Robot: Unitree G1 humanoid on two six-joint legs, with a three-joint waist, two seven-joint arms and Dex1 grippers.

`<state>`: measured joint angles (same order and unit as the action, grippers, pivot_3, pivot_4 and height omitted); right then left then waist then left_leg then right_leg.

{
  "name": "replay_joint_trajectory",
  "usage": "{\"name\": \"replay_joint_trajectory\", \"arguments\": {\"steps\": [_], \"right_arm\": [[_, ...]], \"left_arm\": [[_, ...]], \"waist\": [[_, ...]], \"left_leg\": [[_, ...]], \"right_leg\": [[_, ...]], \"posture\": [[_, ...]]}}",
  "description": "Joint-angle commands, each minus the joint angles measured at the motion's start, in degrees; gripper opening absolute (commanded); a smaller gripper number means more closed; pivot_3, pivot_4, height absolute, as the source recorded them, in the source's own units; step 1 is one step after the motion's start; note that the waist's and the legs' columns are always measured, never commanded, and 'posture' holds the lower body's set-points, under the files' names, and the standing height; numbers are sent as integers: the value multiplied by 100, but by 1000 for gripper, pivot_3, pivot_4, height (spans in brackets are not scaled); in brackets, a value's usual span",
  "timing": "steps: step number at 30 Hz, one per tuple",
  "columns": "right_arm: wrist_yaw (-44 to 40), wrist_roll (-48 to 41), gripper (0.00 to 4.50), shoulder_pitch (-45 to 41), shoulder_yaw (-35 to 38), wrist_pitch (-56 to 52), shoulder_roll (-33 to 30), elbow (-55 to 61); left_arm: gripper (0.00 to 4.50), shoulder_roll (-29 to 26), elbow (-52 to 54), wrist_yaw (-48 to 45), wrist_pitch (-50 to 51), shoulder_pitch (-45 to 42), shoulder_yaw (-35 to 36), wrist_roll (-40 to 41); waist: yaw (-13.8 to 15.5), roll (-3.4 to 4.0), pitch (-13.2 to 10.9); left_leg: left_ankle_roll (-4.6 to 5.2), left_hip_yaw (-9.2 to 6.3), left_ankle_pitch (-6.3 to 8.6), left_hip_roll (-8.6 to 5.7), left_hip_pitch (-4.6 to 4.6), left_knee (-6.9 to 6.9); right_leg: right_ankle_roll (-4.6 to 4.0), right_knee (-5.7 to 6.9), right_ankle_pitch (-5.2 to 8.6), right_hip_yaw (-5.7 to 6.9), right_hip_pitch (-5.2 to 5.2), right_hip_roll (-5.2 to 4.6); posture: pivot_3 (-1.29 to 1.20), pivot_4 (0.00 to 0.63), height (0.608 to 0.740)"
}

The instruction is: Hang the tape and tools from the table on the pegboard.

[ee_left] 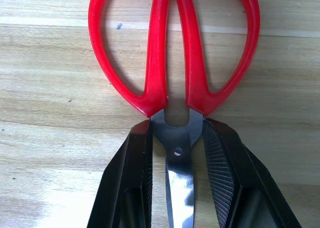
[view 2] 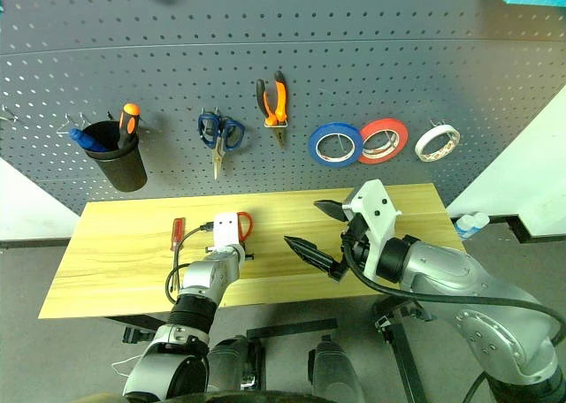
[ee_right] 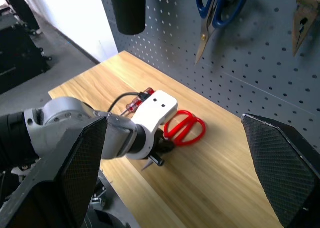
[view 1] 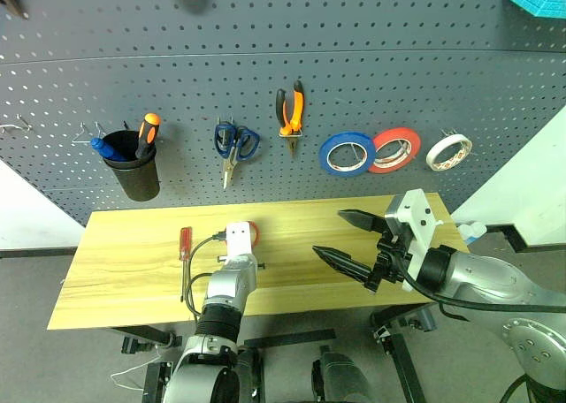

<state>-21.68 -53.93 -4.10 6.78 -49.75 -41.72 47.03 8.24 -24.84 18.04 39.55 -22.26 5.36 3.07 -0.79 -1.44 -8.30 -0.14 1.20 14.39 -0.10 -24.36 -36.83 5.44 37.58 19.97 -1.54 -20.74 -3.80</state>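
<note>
- The left gripper (ee_left: 177, 153) is closed on the red-handled scissors (ee_left: 175, 53), its black fingers (ee_left: 220, 168) pinching the silver blades just below the handles, on the wooden table (view 1: 133, 262).
- The right gripper (view 1: 347, 237) hangs above the table's right half, jaws spread wide, empty.
- A red-handled screwdriver (view 1: 185, 244) lies just left of the scissors.
- On the pegboard (view 1: 371, 58) hang the pliers (view 1: 290, 111) and cream tape (view 1: 448, 151).

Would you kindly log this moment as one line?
left claw: shut on red-handled scissors | right claw: open | screwdriver: on table
</note>
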Motion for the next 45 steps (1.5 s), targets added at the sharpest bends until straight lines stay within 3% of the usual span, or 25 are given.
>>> {"name": "replay_joint_trajectory", "arguments": {"steps": [1,13,20,45], "right_arm": [[-86,-98,4500,23,217,48,-121,104],[-883,-41,4500,533,714,219,-694,34],[-1020,-245,4500,347,959,318,-712,-53],[-1255,323,4500,246,715,446,-677,-263]], "left_arm": [[1104,-37,-273,107,311,278,135,-38],[1104,-153,58,-126,218,476,-85,-125],[1104,-476,697,-541,-261,709,-756,-468],[1104,-1176,2185,-1646,-2127,1572,-2225,-1396]], "waist": [[0,1,-1],[8,3,-7],[12,10,-13],[28,5,-34]], "left_leg": [[1,0,0,0,0,1],[5,2,4,-2,4,43],[5,5,3,-4,1,62],[4,9,2,-10,-14,59]], "right_leg": [[0,-3,0,0,1,0],[1,-52,-1,2,7,-4],[1,-61,-1,1,-1,-4],[4,-55,-3,5,-18,-9]], "posture": [[-41,191,740],[-42,184,740],[-39,171,740],[-31,134,740]]}}
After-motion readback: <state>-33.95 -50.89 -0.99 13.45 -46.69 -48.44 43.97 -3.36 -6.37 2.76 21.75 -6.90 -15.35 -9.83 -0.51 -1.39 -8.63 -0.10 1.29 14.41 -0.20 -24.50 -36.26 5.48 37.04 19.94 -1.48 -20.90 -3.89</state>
